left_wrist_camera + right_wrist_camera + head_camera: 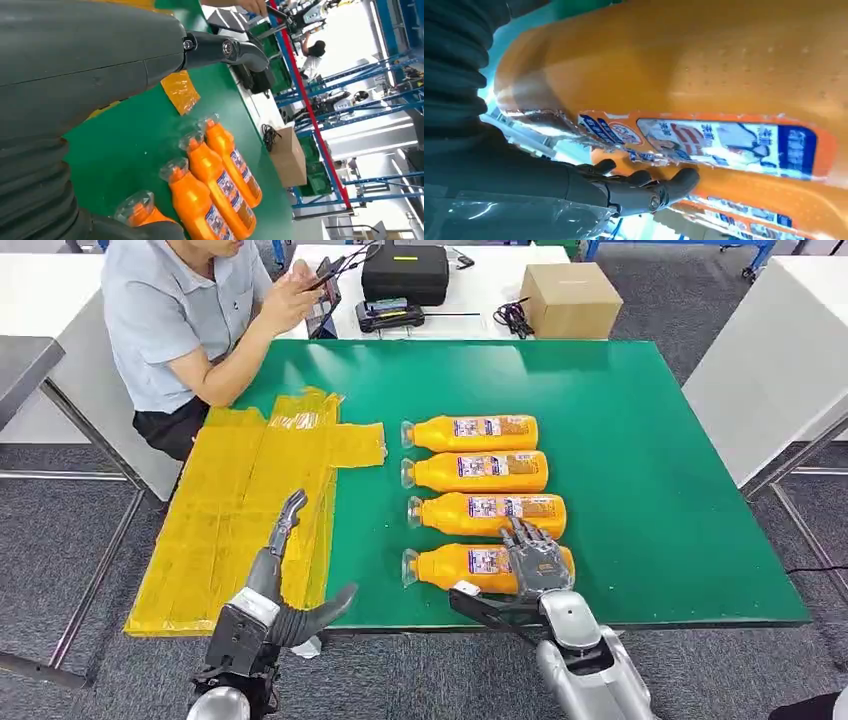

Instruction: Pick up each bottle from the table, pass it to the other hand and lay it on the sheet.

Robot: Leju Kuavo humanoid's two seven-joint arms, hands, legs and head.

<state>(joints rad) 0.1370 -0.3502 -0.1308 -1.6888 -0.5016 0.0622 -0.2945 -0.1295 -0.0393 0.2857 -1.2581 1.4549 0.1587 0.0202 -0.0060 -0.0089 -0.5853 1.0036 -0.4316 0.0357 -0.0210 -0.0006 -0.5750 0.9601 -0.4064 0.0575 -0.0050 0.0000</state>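
Four orange bottles lie on their sides in a row on the green tabletop point(650, 460), caps pointing toward the yellow sheet point(235, 500). The nearest bottle point(470, 566) lies at the front edge, with the second bottle point(487, 512) just beyond it, then the third bottle point(478, 471) and the farthest bottle point(472, 432). The right robot hand point(535, 560) rests over the base end of the nearest bottle, fingers point(644, 185) laid across its body and thumb at the near side; whether it actually grips the bottle cannot be told, and the bottle lies flat on the tabletop. The left robot hand point(290, 585) hovers over the sheet's near right edge, released, fingers apart and holding nothing. Beyond the sheet a person point(190, 320) sits at the tabletop's far left corner holding a phone; a black case point(405, 272) and a cardboard box point(570, 298) stand on a white table behind.
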